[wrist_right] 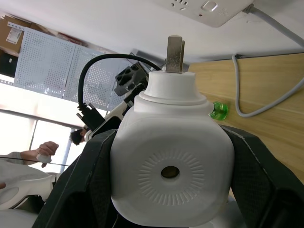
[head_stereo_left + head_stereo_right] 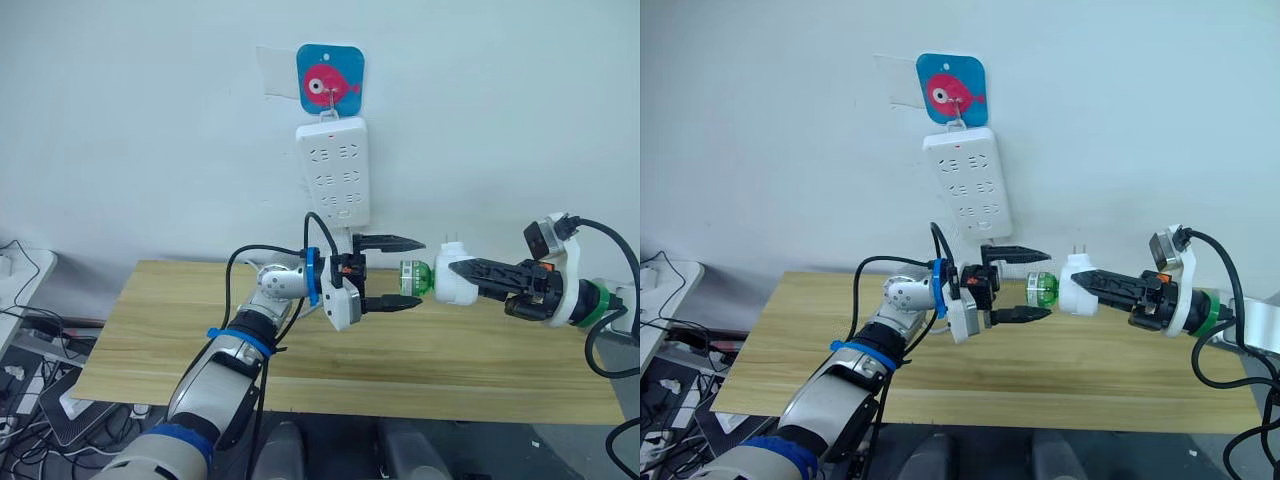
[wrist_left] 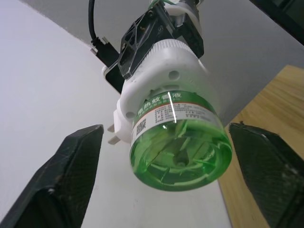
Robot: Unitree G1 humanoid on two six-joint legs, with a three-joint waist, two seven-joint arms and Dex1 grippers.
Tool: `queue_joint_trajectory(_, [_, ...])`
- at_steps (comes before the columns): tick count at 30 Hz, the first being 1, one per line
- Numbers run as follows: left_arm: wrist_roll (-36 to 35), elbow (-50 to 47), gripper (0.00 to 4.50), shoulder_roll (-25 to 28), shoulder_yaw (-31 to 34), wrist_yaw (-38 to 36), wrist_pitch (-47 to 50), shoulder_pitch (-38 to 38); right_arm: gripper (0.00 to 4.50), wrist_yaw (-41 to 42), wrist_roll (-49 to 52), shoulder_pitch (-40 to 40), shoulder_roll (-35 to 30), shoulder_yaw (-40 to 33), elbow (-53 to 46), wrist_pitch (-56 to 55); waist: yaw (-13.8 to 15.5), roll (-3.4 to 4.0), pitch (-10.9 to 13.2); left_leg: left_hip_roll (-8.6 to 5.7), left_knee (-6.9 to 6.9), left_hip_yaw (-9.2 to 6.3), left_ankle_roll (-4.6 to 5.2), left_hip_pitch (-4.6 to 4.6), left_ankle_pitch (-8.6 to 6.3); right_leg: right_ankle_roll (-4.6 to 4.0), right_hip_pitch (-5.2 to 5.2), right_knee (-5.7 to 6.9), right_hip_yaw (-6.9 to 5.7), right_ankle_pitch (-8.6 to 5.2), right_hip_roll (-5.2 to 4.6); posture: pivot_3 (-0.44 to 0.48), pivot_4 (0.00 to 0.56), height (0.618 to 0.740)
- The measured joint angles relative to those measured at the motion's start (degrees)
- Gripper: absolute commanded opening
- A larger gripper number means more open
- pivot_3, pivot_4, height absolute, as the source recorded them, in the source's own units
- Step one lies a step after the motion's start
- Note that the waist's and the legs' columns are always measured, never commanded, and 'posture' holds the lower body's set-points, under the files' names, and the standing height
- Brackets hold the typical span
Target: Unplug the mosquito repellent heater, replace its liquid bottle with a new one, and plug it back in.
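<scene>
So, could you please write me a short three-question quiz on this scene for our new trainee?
1. True or false: the heater is plugged into the power strip.
2. Which gripper holds the heater? A) the left gripper B) the right gripper C) neither
3. Fill in: the green bottle attached to the heater sits between the left gripper's ____ fingers.

Key:
1. False. It is held in the air, its prongs bare, away from the strip on the wall.
2. B. The right gripper's fingers are clamped on its white body.
3. Open. One finger is on each side of the bottle, neither touching it.
</scene>
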Motion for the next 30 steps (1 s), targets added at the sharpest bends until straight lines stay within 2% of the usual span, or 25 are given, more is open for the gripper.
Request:
queue_joint_trajectory(3, [-0.61,0.44,2.42,0.56,-1.28,0.10,-0.82,-0.06,2.95,0.00,0.00,0.00,0.01,0.00,-0.07,0.03,-0.01,0.00,0.00,0.00,0.00,0.00,0.00,0.00,0.00,0.00,0.00,0.00,0.01,0.00,0.00,-0.095,0.178,0.740])
queue_joint_trajectory(4, [-0.85,0.48,2.25,0.67,-1.55,0.19,-0.88,-0.07,2.95,0.01,0.00,0.00,0.01,0.02,-0.07,0.07,-0.02,0.00,0.00,0.00,0.00,0.00,0.00,0.00,0.00,0.00,0.00,0.00,0.00,0.00,0.00,-0.095,0.178,0.740])
queue_joint_trajectory(8, [-3.42,0.26,2.25,1.28,-3.45,-0.52,-0.09,-0.03,2.95,0.03,0.00,0.00,-0.04,0.09,-0.07,0.40,-0.04,0.00,0.00,0.01,0.00,-0.01,0.00,0.00,0.00,0.00,0.00,0.01,0.00,0.00,0.00,-0.095,0.178,0.740])
queue_joint_trajectory(10, [-7.80,-1.94,2.25,1.49,-4.66,-3.82,4.78,0.82,2.95,0.03,-0.03,0.01,-0.28,0.18,-0.07,0.48,-0.12,0.01,0.00,0.01,0.00,0.00,0.00,0.00,0.00,0.00,0.00,0.02,0.00,0.00,0.00,-0.091,0.179,0.740])
queue_joint_trajectory(11, [-11.67,-4.96,2.25,1.43,-5.15,-6.53,12.13,2.10,2.95,-0.01,-0.12,0.01,-0.64,0.20,-0.06,0.39,-0.18,0.01,-0.01,0.01,0.00,0.00,0.00,-0.01,0.00,0.00,0.00,0.02,0.00,0.00,0.00,-0.094,0.180,0.740])
queue_joint_trajectory(12, [-16.91,-10.09,2.25,1.39,-5.90,-9.25,25.40,3.89,2.95,-0.14,-0.37,0.02,-1.59,0.22,0.05,0.09,-0.33,0.04,0.01,0.02,0.01,-0.04,0.00,-0.03,0.00,0.00,0.00,0.02,-0.03,0.00,-0.01,-0.091,0.178,0.740])
queue_joint_trajectory(13, [-19.40,-12.40,2.25,1.47,-6.24,-10.35,32.11,4.57,2.95,-0.17,-0.61,0.02,-2.20,0.22,0.05,0.05,-0.34,0.04,0.01,0.02,0.01,-0.10,0.00,-0.04,0.00,0.00,0.00,0.02,-0.06,0.00,-0.01,-0.089,0.177,0.740])
queue_joint_trajectory(15, [-27.03,-21.29,2.25,3.88,-7.19,-12.65,55.79,5.27,2.95,-0.02,-0.68,0.24,-3.57,0.54,-0.41,0.12,-0.64,0.04,0.01,0.06,0.00,-0.24,0.01,-0.04,0.00,0.00,0.00,0.03,-0.15,-0.01,0.06,-0.087,0.174,0.740])
queue_joint_trajectory(18, [-35.05,-28.68,2.25,7.01,-7.03,-11.50,84.11,3.72,2.95,0.27,-0.67,0.49,-4.34,0.99,-0.70,0.04,-1.30,0.06,0.01,0.09,0.00,-0.32,0.01,-0.02,0.01,0.00,0.02,0.06,-0.22,-0.02,0.13,-0.093,0.172,0.740])
queue_joint_trajectory(20, [-44.71,-29.63,2.25,7.54,-4.55,-8.83,108.58,0.91,2.95,0.84,-0.57,0.67,-4.66,1.23,-0.69,-0.13,-1.72,0.06,0.01,0.07,0.02,-0.35,0.01,-0.02,0.01,0.03,0.02,0.06,-0.25,-0.03,0.13,-0.093,0.172,0.740])
queue_joint_trajectory(22, [-52.75,-27.54,2.25,6.81,-0.38,-5.40,126.94,-1.80,2.95,1.85,0.07,0.70,-4.97,1.25,-0.94,-0.32,-1.83,0.06,0.01,0.07,0.02,-0.35,0.01,-0.02,0.01,0.25,0.02,0.05,-0.28,-0.16,0.13,-0.093,0.167,0.740])
queue_joint_trajectory(24, [-57.76,-23.46,2.25,5.38,3.86,-1.63,140.87,-4.42,2.95,2.58,0.41,1.03,-5.78,1.28,-1.93,-0.85,-1.94,0.06,0.01,0.06,0.00,-0.34,0.01,-0.01,0.01,0.25,0.03,0.03,-0.27,-0.16,0.15,-0.094,0.165,0.740])
queue_joint_trajectory(26, [-59.19,-21.67,2.25,4.65,6.12,0.23,147.19,-5.11,2.95,2.69,0.62,1.63,-6.07,1.40,-2.96,-1.13,-2.01,0.06,0.01,0.09,-0.02,-0.34,0.01,0.00,0.01,0.22,0.03,0.01,-0.26,-0.15,0.17,-0.097,0.165,0.740])
queue_joint_trajectory(27, [-59.51,-20.84,2.81,4.30,7.15,1.12,149.68,-5.19,2.95,2.74,0.64,1.89,-6.06,1.83,-3.14,-1.32,-2.02,0.06,0.01,0.09,-0.02,-0.32,0.01,0.00,0.01,0.20,0.02,0.01,-0.26,-0.14,0.17,-0.097,0.165,0.740])
queue_joint_trajectory(30, [-57.69,-19.21,3.57,3.81,9.24,4.87,153.03,-5.07,2.95,1.68,-0.10,2.55,-6.18,3.08,-4.30,-1.73,-1.97,0.06,0.01,0.08,-0.01,-0.29,0.00,0.01,0.02,0.13,0.02,0.01,-0.21,-0.10,0.15,-0.096,0.164,0.740])
